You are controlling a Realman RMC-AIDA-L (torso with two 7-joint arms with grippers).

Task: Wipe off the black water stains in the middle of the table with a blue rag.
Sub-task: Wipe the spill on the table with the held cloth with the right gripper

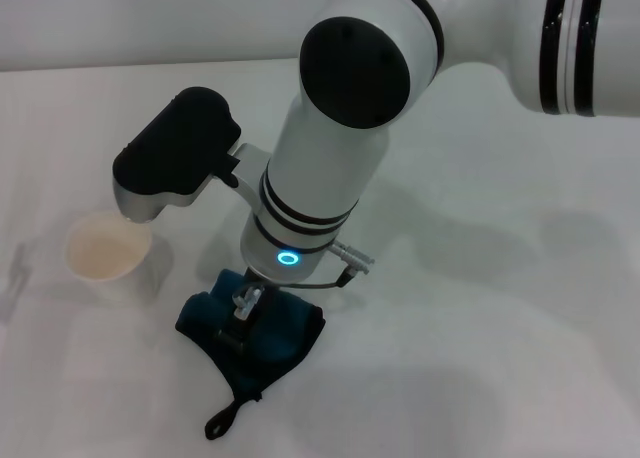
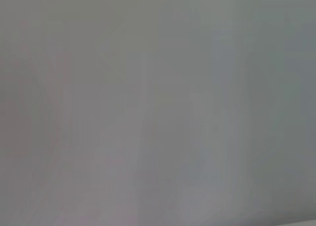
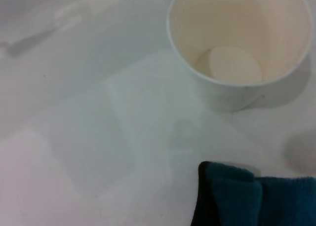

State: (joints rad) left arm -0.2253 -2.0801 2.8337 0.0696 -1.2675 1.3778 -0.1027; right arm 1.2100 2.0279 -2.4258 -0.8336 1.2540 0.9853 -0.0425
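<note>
The blue rag [image 1: 285, 340] lies bunched on the white table [image 1: 480, 328] near the front middle, its black loop [image 1: 222, 419] trailing toward the front edge. My right gripper [image 1: 244, 318] comes straight down into the top of the rag and is shut on its folds. A corner of the rag [image 3: 256, 199] with black edging shows in the right wrist view, resting on the table [image 3: 98, 112]. The black water stains show in no view; they may be hidden under the rag or the arm. My left gripper is out of view, and its wrist view shows only a blank grey surface.
A white paper cup [image 1: 105, 248] stands upright just left of the rag, its inside bare [image 3: 242, 43]. The right arm's big white body [image 1: 330, 158] covers the middle of the table in the head view. Faint grey shadows mark the table [image 3: 182, 132] between cup and rag.
</note>
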